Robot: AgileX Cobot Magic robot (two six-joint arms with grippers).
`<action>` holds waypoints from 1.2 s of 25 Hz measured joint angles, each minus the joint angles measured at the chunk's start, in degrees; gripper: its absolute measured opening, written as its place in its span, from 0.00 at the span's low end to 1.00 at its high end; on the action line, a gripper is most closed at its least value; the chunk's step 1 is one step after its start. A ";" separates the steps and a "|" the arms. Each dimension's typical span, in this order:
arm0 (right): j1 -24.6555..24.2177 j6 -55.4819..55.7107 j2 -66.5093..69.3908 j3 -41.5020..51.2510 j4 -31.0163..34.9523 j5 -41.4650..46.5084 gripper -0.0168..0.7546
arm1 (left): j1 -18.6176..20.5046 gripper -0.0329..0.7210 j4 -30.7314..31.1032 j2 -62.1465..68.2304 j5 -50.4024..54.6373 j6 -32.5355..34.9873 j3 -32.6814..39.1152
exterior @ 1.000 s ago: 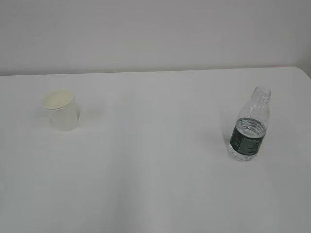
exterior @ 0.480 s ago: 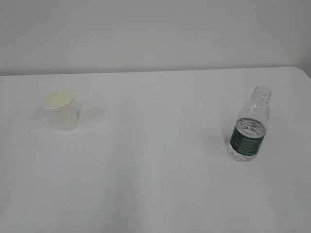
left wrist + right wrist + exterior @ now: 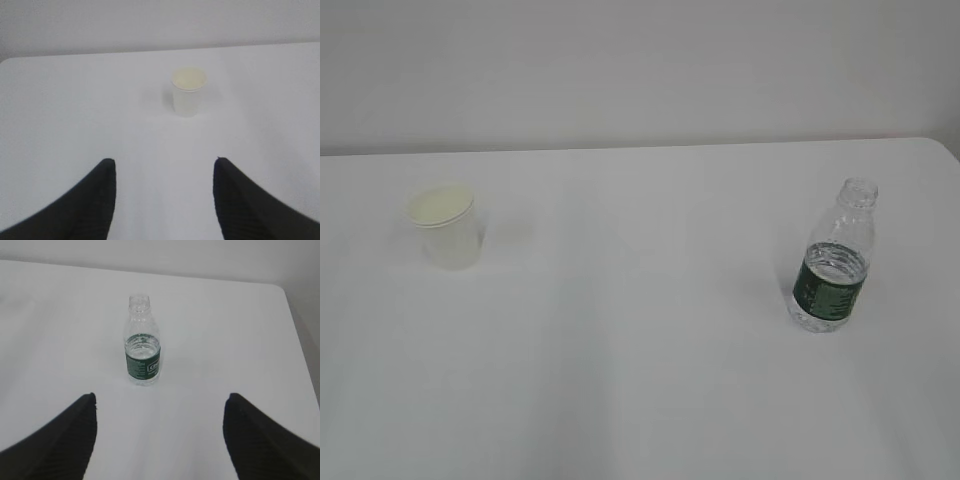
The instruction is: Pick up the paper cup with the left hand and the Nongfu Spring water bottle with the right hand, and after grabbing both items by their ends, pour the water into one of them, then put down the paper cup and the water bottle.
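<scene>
White table, pale wall

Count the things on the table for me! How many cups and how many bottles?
Cups: 1 (cup)
Bottles: 1 (bottle)
Total: 2

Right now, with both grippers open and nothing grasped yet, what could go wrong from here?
1. The water bottle has no cap and stands upright with water inside; a knock from the right gripper on approach could tip it and spill.
2. The paper cup looks light and thin-walled; the left gripper might push it away or crush it.
3. Cup and bottle stand far apart on the table, so both arms must meet mid-air, and pouring could miss the cup.
</scene>
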 joint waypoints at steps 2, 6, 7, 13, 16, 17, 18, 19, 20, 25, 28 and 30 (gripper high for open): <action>0.00 -0.57 1.51 0.00 0.00 -2.12 0.78 | 0.00 0.63 0.00 0.87 -1.58 0.00 0.00; 0.00 -0.91 5.06 0.00 0.00 -6.49 0.78 | 0.00 0.63 0.22 3.36 -4.18 0.00 0.00; 0.00 -1.02 5.99 0.00 0.00 -7.49 0.78 | 0.00 0.63 0.22 4.07 -5.04 0.00 0.00; 0.00 -1.15 10.45 0.00 0.20 -12.81 0.78 | 0.00 0.63 0.22 7.72 -10.46 0.00 0.00; 0.00 -1.36 11.97 0.00 0.20 -15.22 0.78 | 0.00 0.63 0.22 9.22 -13.02 0.00 0.00; 0.00 -1.36 12.43 0.00 0.23 -16.00 0.78 | 0.00 0.63 0.22 9.88 -13.61 0.00 0.00; 0.00 -1.36 12.72 0.00 0.23 -16.64 0.78 | 0.00 0.63 0.22 10.56 -14.48 0.00 0.00; 0.00 -1.36 13.18 0.00 0.23 -16.98 0.78 | 0.00 0.63 0.22 11.26 -15.53 0.00 0.00; 0.00 -1.36 13.80 0.00 0.33 -17.58 0.78 | 0.00 0.63 0.22 11.84 -16.32 0.00 0.00; 0.00 -1.44 16.10 0.00 0.45 -20.20 0.78 | 0.00 0.63 0.22 15.54 -20.68 0.00 0.00; 0.00 -1.57 17.27 0.00 0.45 -21.96 0.78 | 0.00 0.63 0.22 17.69 -23.05 0.00 0.00; 0.00 -1.57 18.08 0.00 0.45 -23.35 0.78 | 0.00 0.63 0.22 19.02 -24.84 0.00 0.00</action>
